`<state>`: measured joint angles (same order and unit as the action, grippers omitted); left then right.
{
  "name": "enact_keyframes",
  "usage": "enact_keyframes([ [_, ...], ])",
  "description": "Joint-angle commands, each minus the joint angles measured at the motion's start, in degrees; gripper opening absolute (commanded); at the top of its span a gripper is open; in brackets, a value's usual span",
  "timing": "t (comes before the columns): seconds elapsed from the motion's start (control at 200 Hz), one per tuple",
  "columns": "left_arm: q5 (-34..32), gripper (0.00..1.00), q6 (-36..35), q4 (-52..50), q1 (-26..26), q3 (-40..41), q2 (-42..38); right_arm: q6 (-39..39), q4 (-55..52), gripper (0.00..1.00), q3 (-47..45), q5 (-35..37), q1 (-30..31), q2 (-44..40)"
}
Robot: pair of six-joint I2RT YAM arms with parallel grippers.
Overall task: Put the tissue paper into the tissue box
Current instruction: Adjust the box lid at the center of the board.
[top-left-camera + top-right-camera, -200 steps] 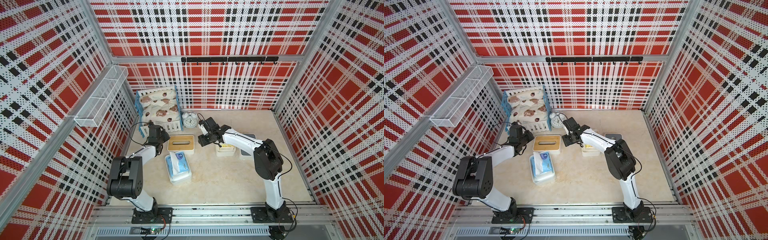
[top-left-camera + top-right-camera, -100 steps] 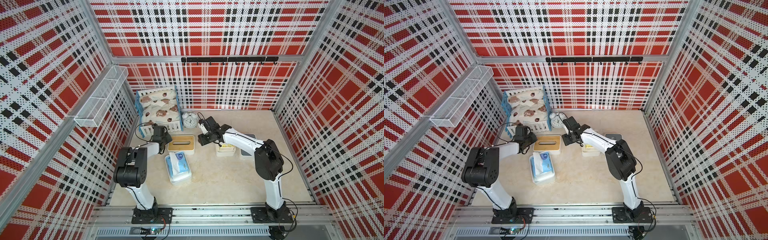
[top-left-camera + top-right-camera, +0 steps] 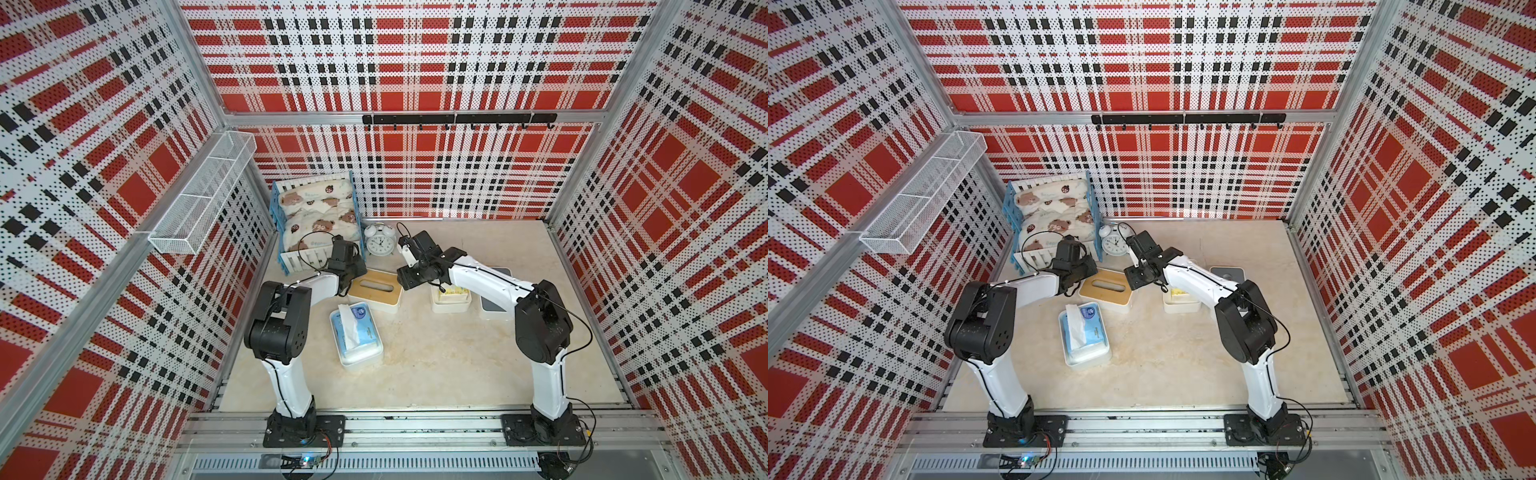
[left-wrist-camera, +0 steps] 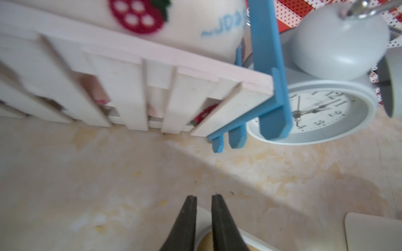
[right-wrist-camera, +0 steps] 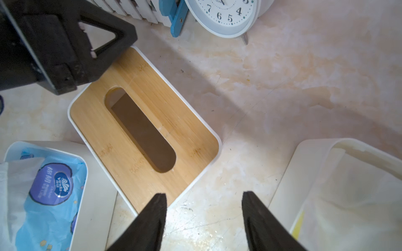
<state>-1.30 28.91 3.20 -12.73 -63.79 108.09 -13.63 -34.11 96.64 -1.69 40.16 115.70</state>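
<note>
- In both top views the tissue paper (image 3: 356, 330) (image 3: 1086, 330) is lying left of centre in a white tray (image 3: 365, 359), one sheet poking up. The wooden-topped tissue box (image 3: 390, 291) (image 3: 1121, 293) is sitting just above it in the frame.
- The left gripper (image 3: 355, 272) (image 3: 1088, 270) is hanging at the box's left end and the right gripper (image 3: 405, 282) (image 3: 1133, 282) at its right end. Their jaws are too small to read from up here.
- Left wrist view: the left gripper (image 4: 204, 197) is showing at bottom centre, nearly closed, with a slim gap and nothing in it. A corner of the tissue box (image 4: 205, 242) is peeking out beneath the tips. An alarm clock (image 4: 315, 110) is standing at the right.
- Right wrist view: the right gripper (image 5: 204, 195) is standing wide open at bottom centre, gripping nothing, poised over the near end of the tissue box (image 5: 185, 130). The box's slot is looking dark inside. The tissue paper (image 5: 50, 191) is resting at lower left in its tray.
</note>
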Motion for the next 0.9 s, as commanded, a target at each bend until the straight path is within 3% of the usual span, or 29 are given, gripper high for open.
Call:
enact_keyframes([
  [0.0,2.33,0.2,-0.1,-0.92,-3.49,-2.98,2.51,3.86,-2.86,0.67,2.91,0.4,0.01,-0.89],
  [0.245,3.53,0.2,0.58,1.18,-7.12,-4.84,3.65,10.23,-7.05,0.84,6.21,1.43,-0.17,2.28],
  [0.351,2.05,0.19,0.73,2.32,-7.15,-3.85,0.73,12.12,-7.14,0.9,5.77,-1.55,-0.85,3.33],
  [0.581,-1.81,0.19,2.63,3.21,-1.94,4.51,-16.92,13.03,-5.83,0.9,5.06,-4.22,-3.06,6.21],
  [0.756,-1.67,0.19,5.11,3.91,8.26,19.76,-32.91,13.63,-5.66,0.89,5.43,-5.91,-4.04,8.08],
  [0.897,-2.08,0.19,5.21,1.89,8.14,29.32,-43.5,14.15,-6.06,0.87,5.58,-6.64,-4.04,8.75],
])
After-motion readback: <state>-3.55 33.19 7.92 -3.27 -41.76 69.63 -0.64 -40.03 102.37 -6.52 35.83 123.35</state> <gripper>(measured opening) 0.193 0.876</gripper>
